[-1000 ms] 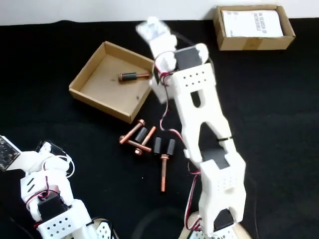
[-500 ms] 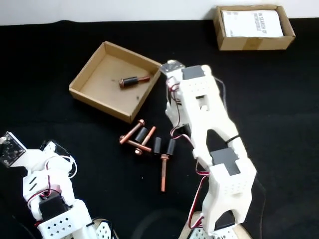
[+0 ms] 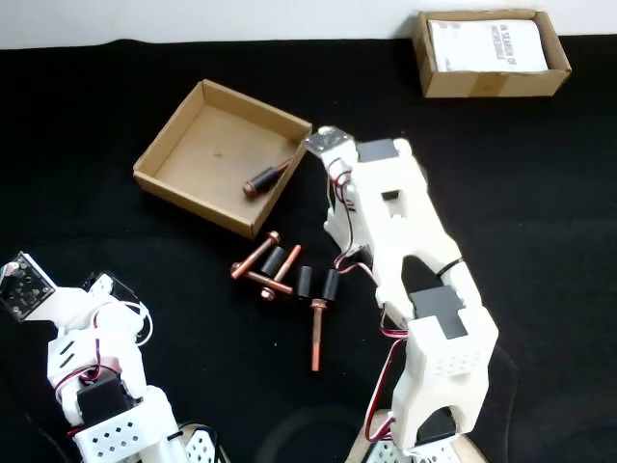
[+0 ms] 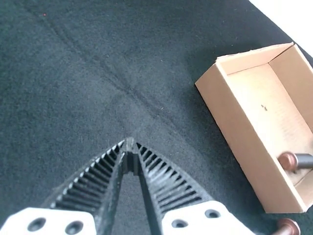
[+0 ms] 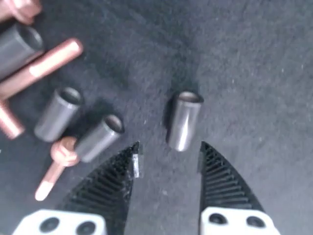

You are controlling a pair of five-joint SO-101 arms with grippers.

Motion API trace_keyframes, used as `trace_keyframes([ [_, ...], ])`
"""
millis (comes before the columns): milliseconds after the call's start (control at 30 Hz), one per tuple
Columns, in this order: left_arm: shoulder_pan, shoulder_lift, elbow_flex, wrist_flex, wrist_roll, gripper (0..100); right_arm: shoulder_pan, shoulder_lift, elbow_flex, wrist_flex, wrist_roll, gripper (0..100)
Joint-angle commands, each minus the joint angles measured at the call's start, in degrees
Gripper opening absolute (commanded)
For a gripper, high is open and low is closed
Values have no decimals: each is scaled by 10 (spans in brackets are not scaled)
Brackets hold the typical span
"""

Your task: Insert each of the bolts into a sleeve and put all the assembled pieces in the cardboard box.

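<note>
We see the right gripper [image 5: 168, 147] with its jaws set wide above the black table [image 3: 116, 87]; a dark sleeve [image 5: 183, 120] lies alone at their mouth, touching neither finger; beside it, loose sleeves [image 5: 58, 113] and copper bolts [image 5: 41, 66] sit in a small heap. The left gripper [image 4: 129, 146] has its jaws pressed together on nothing, above the table near the cardboard box [image 4: 244, 132]. From the high view, one assembled piece [image 3: 267, 178], a bolt in a sleeve, lies inside that box near its wall on the heap's side; a long bolt [image 3: 316, 333] lies just off the heap, toward the arms' bases; a second box [image 3: 492, 85] holding paper [image 3: 487, 43] stands at the far corner.
</note>
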Motion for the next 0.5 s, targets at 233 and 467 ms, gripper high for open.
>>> trace_keyframes([
  [233, 8, -2, 10, 1, -4, 11, 8, -10, 67, -104, 7, 163],
  [467, 8, -3, 10, 1, -4, 11, 36, 51, 43, -105, 7, 154],
])
